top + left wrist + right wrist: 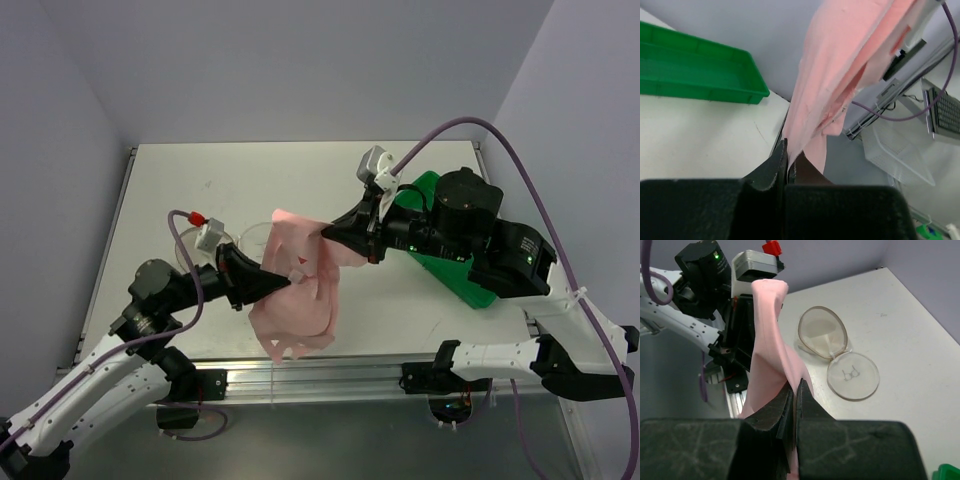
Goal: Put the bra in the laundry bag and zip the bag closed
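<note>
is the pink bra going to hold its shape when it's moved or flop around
Probably floppy: the bra hangs in loose folds from the left gripper and right gripper. Likely light, since thin pinches hold it up. Its drooping lower edge may drag or catch on the laundry bag.

Right gripper [794,391] pinching bra [767,347]; laundry bag [836,352] open — flat on table [900,315]

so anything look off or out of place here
Nothing spilled or damaged. The pale pink fabric bra hangs crumpled in mid-air, pinched by the left gripper and right gripper, while the round translucent mesh laundry bag lies open and empty.
</note>
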`<state>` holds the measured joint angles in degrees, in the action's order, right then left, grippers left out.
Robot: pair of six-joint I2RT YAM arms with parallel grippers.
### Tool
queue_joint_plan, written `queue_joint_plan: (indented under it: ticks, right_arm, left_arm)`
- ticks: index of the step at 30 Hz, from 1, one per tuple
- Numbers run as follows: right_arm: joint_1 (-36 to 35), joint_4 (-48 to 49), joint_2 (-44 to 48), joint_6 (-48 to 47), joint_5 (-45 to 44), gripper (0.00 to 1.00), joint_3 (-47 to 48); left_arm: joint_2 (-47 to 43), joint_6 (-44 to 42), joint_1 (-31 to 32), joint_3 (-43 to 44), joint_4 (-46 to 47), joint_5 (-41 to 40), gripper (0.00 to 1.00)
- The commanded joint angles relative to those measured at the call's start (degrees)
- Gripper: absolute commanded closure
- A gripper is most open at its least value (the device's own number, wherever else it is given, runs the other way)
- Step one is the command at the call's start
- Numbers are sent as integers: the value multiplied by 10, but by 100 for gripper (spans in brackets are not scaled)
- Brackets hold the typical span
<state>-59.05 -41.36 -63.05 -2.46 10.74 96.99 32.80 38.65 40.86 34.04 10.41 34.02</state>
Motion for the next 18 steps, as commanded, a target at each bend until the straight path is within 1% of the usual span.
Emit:
queue_joint_plan:
  ticks: [1, 3, 4, 6, 8, 9, 10, 12, 13, 15, 16, 18]
  right_arm:
    - [-7, 21, 20, -33, -20, 100, -10]
    - [-10, 25, 32, -42, -15, 100, -20]
    - [-11, 23, 34, -43, 1, 100, -20]
    - [-24, 8, 33, -47, 17, 98, -24]
    - [-41, -1, 34, -47, 8, 93, -37]
    - [-55, -5, 35, -49, -6, 92, -57]
    - [-84, -6, 41, -53, -32, 88, -72]
    - [-110, -5, 52, -60, -39, 83, -118]
    - [-126, -3, 64, -57, -35, 70, -133]
    - [-135, 5, 78, -46, -25, 51, -171]
    - [-138, 13, 93, -37, -29, 36, -183]
    - [-138, 28, 114, -28, -59, 28, -221]
  left_arm:
    - [31, 41, 1, 14, 28, -60, 100]
    - [52, 32, 1, 30, 0, -83, 100]
    - [60, 32, 1, 45, -9, -91, 100]
    - [87, 32, 1, 59, -14, -115, 100]
    - [111, 29, 1, 86, -22, -141, 100]
    - [119, 27, 1, 94, -25, -149, 100]
    - [133, 24, 1, 109, -29, -156, 100]
    - [142, 16, 1, 120, -29, -174, 100]
    - [148, 15, 0, 126, -25, -177, 100]
    - [151, 15, 0, 130, -9, -171, 100]
    - [151, 16, 0, 127, -3, -165, 100]
    - [148, 19, 1, 121, 2, -163, 100]
